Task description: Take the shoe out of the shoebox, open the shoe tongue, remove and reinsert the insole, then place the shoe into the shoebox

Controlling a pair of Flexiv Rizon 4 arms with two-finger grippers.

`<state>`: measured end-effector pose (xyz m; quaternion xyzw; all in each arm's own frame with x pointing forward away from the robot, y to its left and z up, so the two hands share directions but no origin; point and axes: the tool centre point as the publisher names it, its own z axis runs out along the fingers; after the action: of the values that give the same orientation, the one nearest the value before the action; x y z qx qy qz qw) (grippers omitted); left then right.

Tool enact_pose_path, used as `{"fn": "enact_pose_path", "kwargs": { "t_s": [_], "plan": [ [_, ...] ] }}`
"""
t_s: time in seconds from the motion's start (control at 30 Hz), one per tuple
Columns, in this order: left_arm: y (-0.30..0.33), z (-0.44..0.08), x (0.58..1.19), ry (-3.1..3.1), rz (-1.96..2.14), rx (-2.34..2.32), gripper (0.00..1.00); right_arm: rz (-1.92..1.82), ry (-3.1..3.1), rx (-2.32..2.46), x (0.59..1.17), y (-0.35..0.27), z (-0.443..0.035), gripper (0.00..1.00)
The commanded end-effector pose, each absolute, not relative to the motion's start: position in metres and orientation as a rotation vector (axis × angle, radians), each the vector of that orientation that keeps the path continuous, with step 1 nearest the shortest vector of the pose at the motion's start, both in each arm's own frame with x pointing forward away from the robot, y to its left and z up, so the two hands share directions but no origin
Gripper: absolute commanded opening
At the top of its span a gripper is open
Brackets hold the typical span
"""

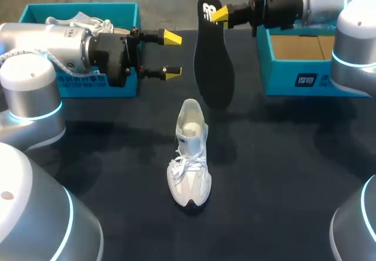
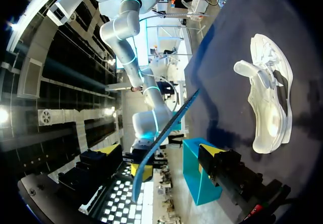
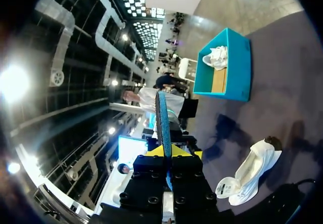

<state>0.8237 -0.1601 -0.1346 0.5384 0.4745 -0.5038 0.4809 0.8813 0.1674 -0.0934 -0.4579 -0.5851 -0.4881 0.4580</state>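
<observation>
Nearest, the shoe [image 1: 189, 161] stood on the table [image 1: 282, 173]. Right gripper [image 1: 218, 15] clasped the insole [image 1: 212, 67]; left gripper [image 1: 172, 54] gaped empty.

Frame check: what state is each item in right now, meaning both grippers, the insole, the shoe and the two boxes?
left gripper: open, empty.
right gripper: shut on one end of the insole.
insole: out of the shoe, hanging over the table.
shoe: upright on its sole on the table, tongue lifted.
left shoebox: open, second shoe inside.
right shoebox: open, no shoe visible inside.
</observation>
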Motion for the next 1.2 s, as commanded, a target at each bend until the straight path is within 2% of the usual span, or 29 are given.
{"fn": "enact_pose_path", "kwargs": {
  "t_s": [0.03,0.63,1.2],
  "plan": [
    [-0.161,-0.136,0.823,1.156,-1.226,1.31,1.0,-1.2,-1.443,-1.13,0.881,0.168,-0.094,0.0],
    [-0.161,-0.136,0.823,1.156,-1.226,1.31,1.0,-1.2,-1.443,-1.13,0.881,0.168,-0.094,0.0],
    [-0.193,-0.139,0.824,1.056,-1.158,1.325,1.0,-1.2,-1.443,-1.13,0.881,0.168,-0.094,0.0]
  ]
}}
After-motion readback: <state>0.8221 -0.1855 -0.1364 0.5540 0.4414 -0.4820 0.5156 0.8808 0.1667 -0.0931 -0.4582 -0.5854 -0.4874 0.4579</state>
